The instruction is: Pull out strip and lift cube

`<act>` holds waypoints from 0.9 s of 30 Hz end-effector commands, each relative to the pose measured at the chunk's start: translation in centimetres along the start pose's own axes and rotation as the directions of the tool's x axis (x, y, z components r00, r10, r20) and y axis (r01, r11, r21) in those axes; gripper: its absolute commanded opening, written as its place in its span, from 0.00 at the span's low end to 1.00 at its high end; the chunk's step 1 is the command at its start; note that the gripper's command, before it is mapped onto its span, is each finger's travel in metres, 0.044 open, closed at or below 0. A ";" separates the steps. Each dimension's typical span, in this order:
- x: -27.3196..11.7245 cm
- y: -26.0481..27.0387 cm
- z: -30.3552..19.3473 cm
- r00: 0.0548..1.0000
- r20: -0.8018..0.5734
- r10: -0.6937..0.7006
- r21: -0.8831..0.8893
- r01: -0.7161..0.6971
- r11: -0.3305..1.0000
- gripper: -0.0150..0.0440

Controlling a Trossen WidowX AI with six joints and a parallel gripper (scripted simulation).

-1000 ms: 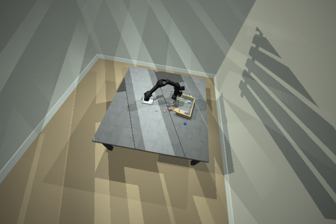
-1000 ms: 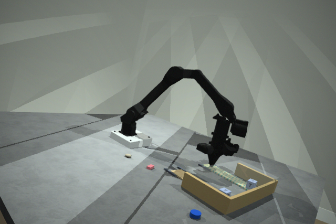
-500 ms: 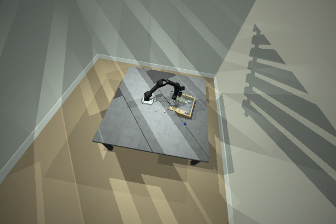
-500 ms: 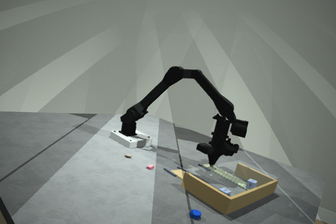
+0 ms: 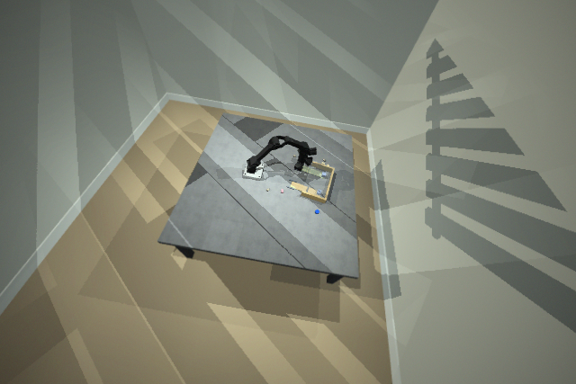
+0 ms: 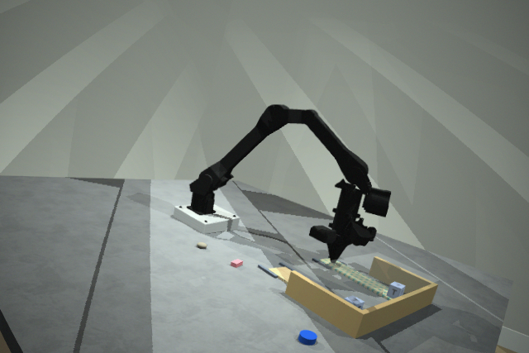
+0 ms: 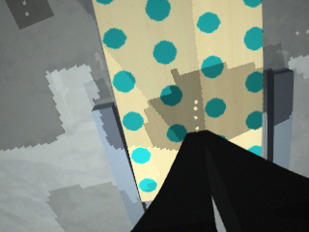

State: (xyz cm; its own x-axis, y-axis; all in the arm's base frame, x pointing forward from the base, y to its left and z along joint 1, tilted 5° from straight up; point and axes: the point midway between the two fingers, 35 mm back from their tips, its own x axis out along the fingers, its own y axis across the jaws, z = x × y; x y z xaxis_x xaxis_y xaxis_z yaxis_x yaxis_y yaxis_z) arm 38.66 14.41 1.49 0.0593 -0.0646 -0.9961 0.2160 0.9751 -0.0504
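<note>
My gripper point(image 5: 298, 168) point(image 6: 333, 259) point(image 7: 197, 141) is shut and empty, pointing down over the near end of the cream strip with teal dots point(image 5: 310, 170) point(image 6: 359, 278) point(image 7: 164, 52). Whether the tips touch the strip is unclear. No break shows in the part of it in the wrist view. A pale blue cube marked T point(image 5: 324, 174) point(image 6: 396, 289) is at this strip's far end. A second pale blue cube point(image 5: 319, 192) point(image 6: 355, 301) is partly hidden behind the near wall; its mark is not readable. A yellowish strip point(image 5: 302, 188) point(image 6: 280, 272) sticks out at that side.
A wooden walled frame point(image 5: 328, 184) point(image 6: 324, 299) surrounds the cubes, open toward the arm base. Dark grey-blue rails point(image 7: 110, 126) point(image 7: 281, 99) flank the dotted strip. A blue disc point(image 5: 317, 211) point(image 6: 307, 336), a pink block point(image 5: 282, 191) point(image 6: 236, 262) and a beige pebble point(image 5: 267, 190) point(image 6: 202, 245) lie outside.
</note>
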 end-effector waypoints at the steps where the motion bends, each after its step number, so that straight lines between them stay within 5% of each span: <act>1: 0.3 0.1 0.0 1.000 -0.002 0.003 0.001 -0.003 1.000 0.25; 27: 0.4 -0.1 -2.4 1.000 -0.004 0.003 0.001 -0.003 1.000 0.25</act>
State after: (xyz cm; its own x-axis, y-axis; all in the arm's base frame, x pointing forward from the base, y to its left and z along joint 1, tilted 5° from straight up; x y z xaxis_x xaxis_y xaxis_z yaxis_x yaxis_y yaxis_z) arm 37.25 14.63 1.34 0.0734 -0.0605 -0.9955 0.2187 0.9748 -0.0431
